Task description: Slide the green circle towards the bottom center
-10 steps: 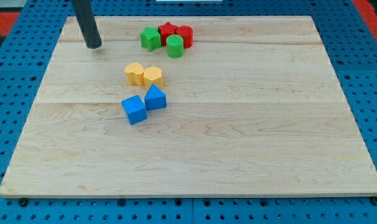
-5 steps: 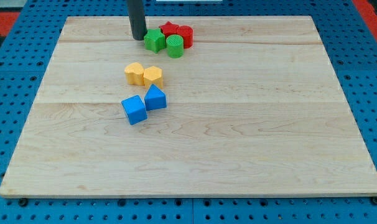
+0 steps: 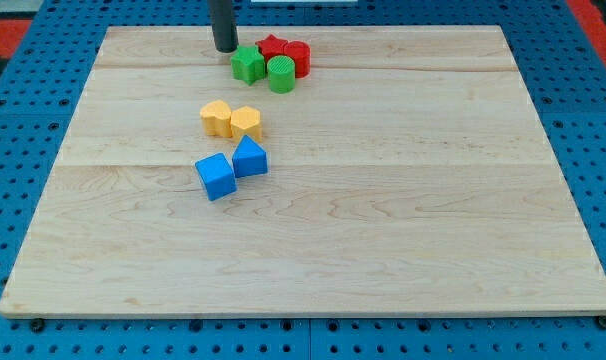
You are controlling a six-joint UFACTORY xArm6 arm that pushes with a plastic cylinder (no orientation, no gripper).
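While my tip (image 3: 225, 47) sits top-left | green circle (image 3: 280, 73) lies just to its lower-right; no pincer fitted

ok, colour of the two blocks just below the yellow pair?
Blue, both blocks; clear in the camera view, the only one.

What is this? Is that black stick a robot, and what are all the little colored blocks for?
Yes, the black stick is the end of a robot arm. It has no hand, so it holds nothing; its bottom end, my tip, just slides over the pale wooden board and pushes blocks. There is one picture, from a camera looking down at the board from its near edge. My tip is near the view's top, just up and left of the green star-like block. Beside that sits the green circle block, which should go to the bottom middle. Behind them are two red blocks. Lower down lie two yellow blocks and two blue blocks.
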